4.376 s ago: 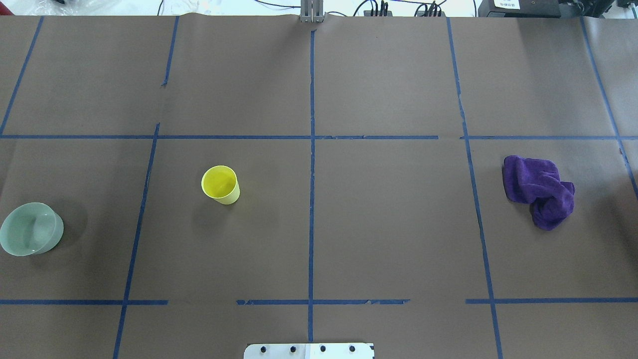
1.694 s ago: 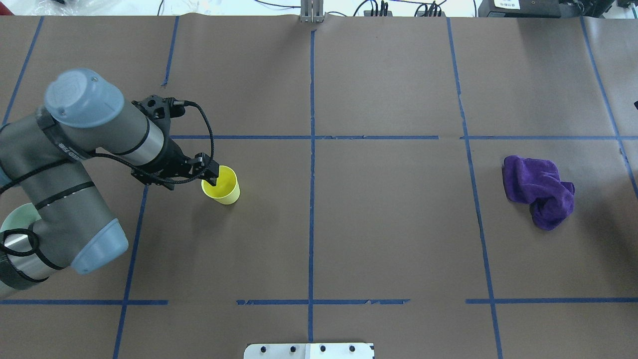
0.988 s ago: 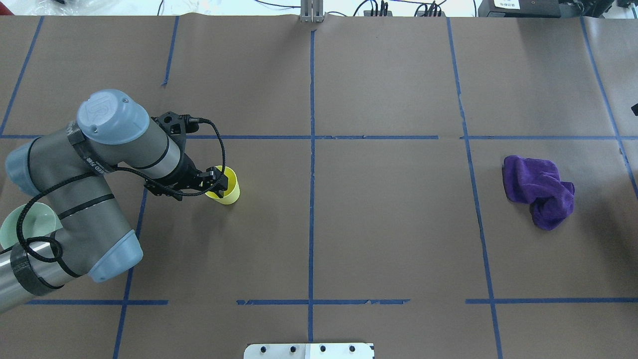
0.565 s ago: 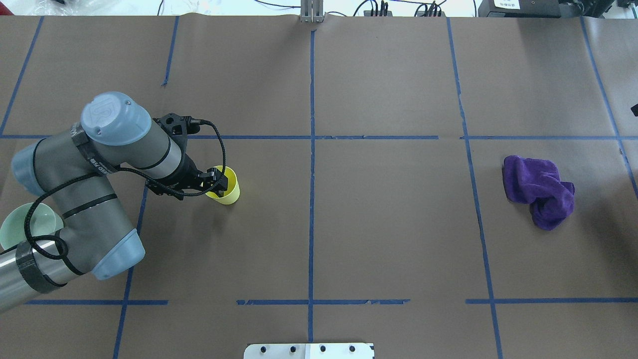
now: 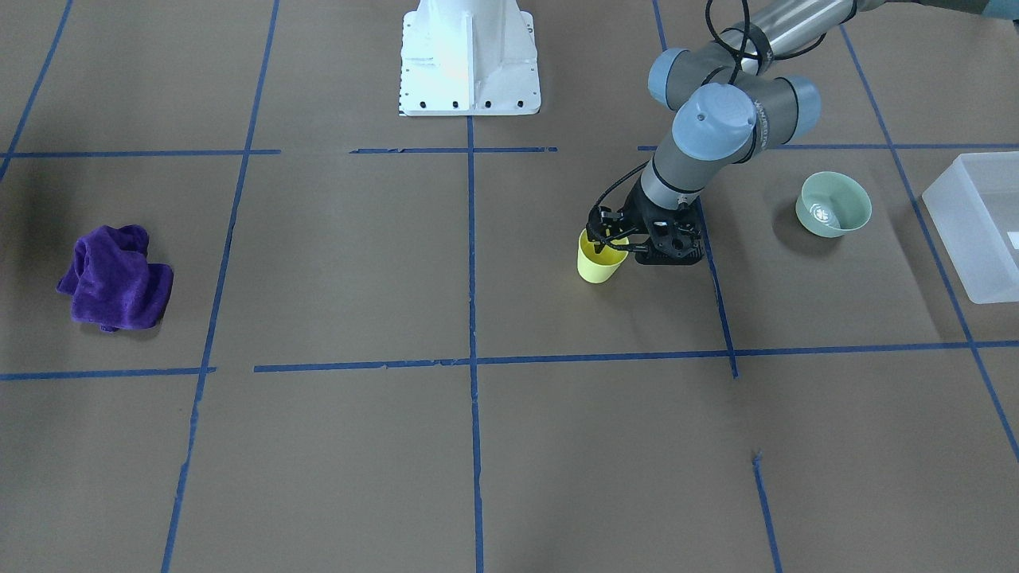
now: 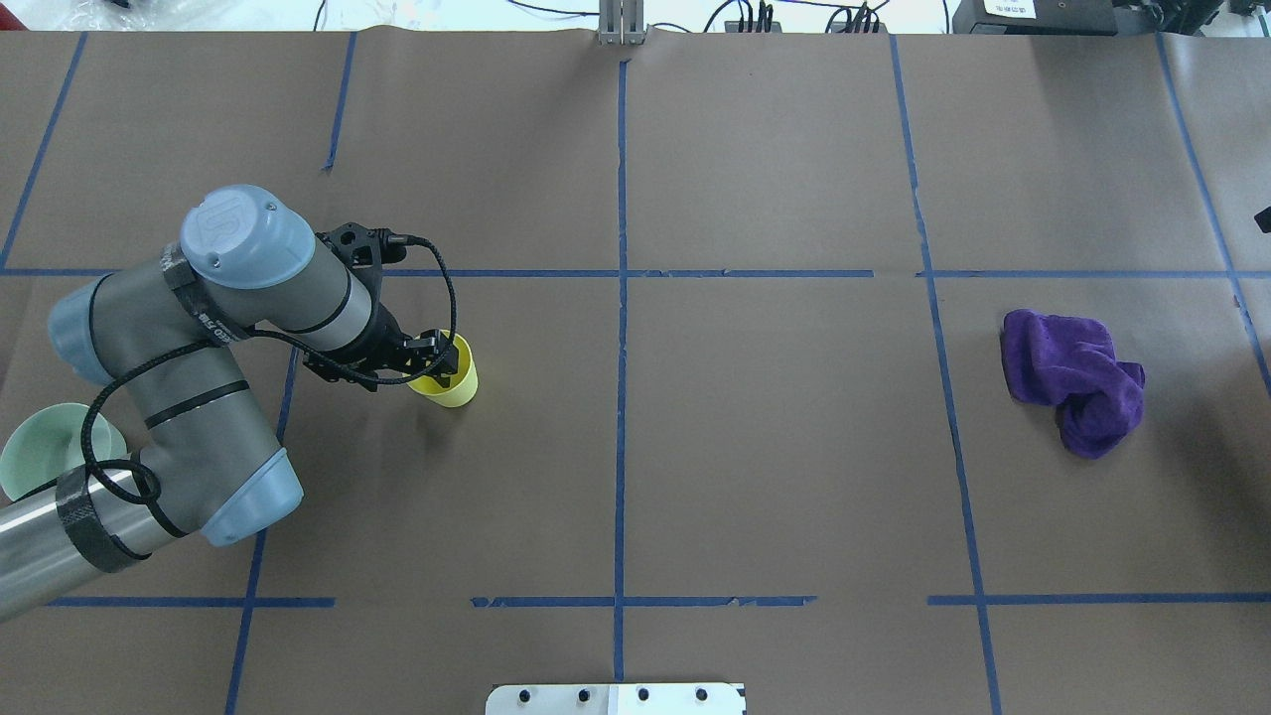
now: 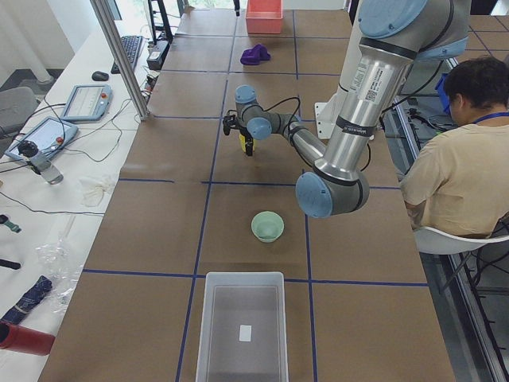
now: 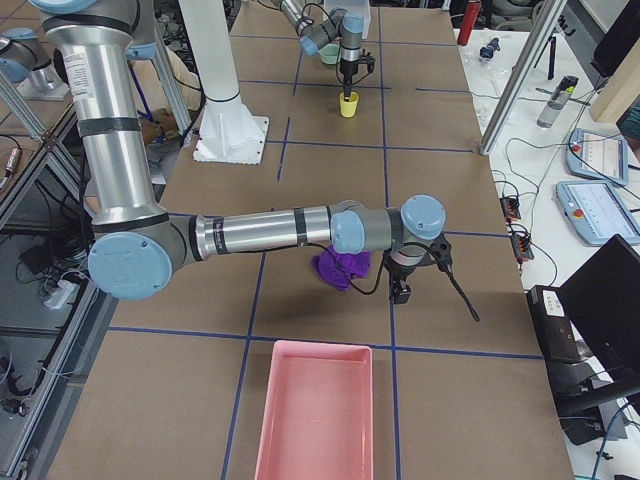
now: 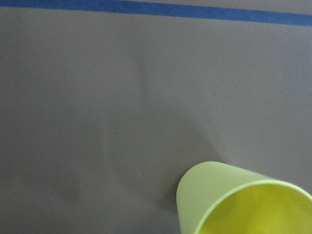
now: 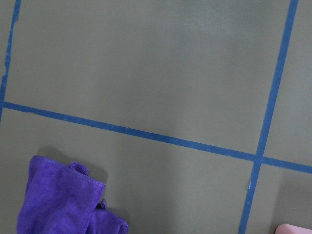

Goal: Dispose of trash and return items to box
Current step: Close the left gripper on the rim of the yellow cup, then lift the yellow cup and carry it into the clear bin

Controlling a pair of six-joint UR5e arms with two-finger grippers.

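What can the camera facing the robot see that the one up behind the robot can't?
Only the front-facing view shows the big frosted box at its right edge, and the whole green bowl. Only the overhead view shows the cables along its top edge; there the left arm covers part of the bowl. Both show the yellow cup, the left tool at its rim, and the purple cloth.

Upright yellow cup (image 5: 599, 267), pale green bowl (image 5: 833, 205), frosted bin (image 5: 951, 239), apart
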